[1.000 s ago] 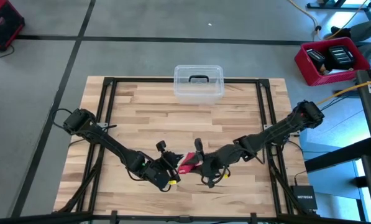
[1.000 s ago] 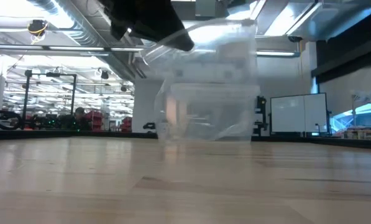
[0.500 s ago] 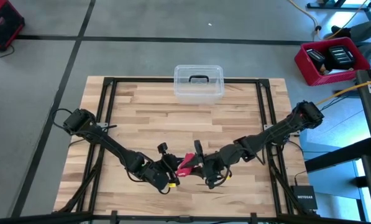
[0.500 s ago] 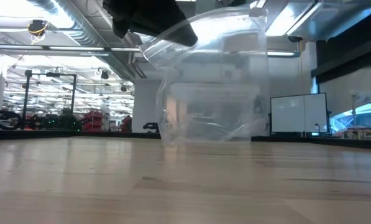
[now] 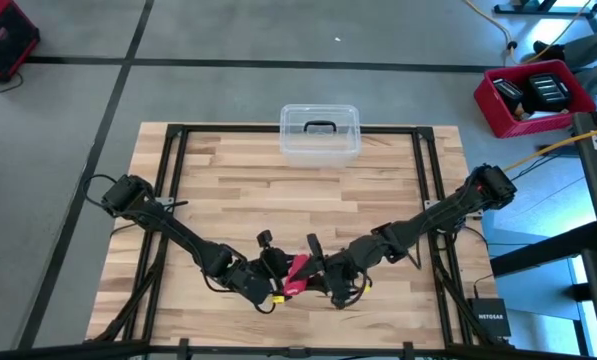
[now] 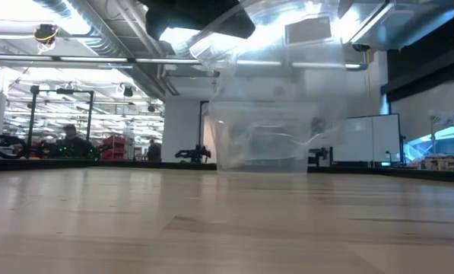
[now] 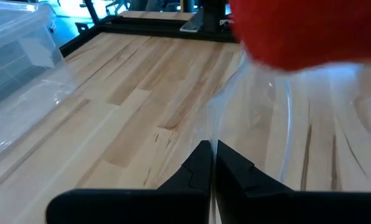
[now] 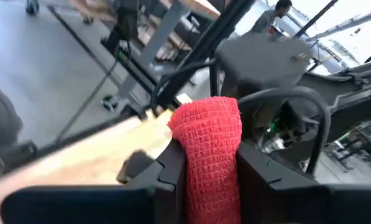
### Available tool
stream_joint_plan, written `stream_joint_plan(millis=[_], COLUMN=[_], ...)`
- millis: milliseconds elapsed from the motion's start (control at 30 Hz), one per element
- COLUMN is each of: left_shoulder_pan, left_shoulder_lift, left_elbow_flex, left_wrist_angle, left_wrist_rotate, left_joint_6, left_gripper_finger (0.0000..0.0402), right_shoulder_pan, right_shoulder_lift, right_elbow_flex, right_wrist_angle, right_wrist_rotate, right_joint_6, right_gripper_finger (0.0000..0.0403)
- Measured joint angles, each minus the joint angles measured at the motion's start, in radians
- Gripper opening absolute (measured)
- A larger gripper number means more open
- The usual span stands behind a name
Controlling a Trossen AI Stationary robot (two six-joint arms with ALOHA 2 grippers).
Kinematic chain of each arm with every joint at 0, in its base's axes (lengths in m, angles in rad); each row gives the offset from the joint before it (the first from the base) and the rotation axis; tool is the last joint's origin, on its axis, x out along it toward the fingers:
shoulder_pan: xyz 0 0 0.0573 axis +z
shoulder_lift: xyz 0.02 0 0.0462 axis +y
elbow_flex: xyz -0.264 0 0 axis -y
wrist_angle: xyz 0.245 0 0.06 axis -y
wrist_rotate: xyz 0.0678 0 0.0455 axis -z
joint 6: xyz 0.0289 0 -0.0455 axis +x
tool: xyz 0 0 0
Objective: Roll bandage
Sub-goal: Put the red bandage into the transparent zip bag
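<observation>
The bandage (image 5: 298,270) is a bright red roll, held above the table's near middle by my right gripper (image 5: 308,266); the right wrist view shows its crinkled end (image 8: 209,127) standing past the fingers. My left gripper (image 5: 281,278) is just left of it, shut on a crinkled clear plastic wrapper (image 7: 253,106). The wrapper runs from those fingers up to the red bandage (image 7: 297,31). In the low view the wrapper (image 6: 287,68) hangs in the air. Whether it still encloses part of the bandage cannot be told. My left gripper pinches a thin edge of the clear wrapper (image 7: 216,134) between its two shut fingertips (image 7: 201,163), slanting down from the table's left. The film rises from the fingers toward the bandage, clear of the table. My right gripper pinches the red roll by its two sides (image 8: 204,183), one finger (image 8: 169,171) on each side, coming about level from the table's right. The roll's end sticks out beyond the fingertips. The roll is lifted clear of the table.
A clear plastic box with a dark handle (image 5: 320,133) stands at the table's far edge in the middle, seen too as box (image 7: 11,43). A red bin (image 5: 533,95) sits on the floor beyond the right side. Bare wooden tabletop (image 5: 278,195) lies between box and grippers.
My right gripper has rolled its wrist and eased slightly toward the near edge, so the red roll now stands more lengthwise toward that edge. My left gripper has stayed nearly still. In the low view the hanging wrapper has swung toward the right and risen.
</observation>
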Motion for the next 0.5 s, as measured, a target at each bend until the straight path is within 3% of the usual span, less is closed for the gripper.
stream_joint_plan(millis=[200, 500], left_shoulder_pan=[-0.001, -0.001], left_shoulder_lift=[0.0, 0.0], left_elbow_flex=[0.001, 0.001], left_wrist_angle=[0.0, -0.001], left_wrist_rotate=[0.002, -0.005], left_joint_6=[-0.002, -0.026], left_gripper_finger=[0.0001, 0.0001], right_shoulder_pan=[0.0, 0.001], right_shoulder_lift=[0.048, 0.075], right_elbow_flex=[0.0, 0.001], right_wrist_angle=[0.0, -0.013], right_wrist_rotate=[0.085, 0.076], right_joint_6=[-0.089, -0.039], right_gripper_finger=[0.0088, 0.0085])
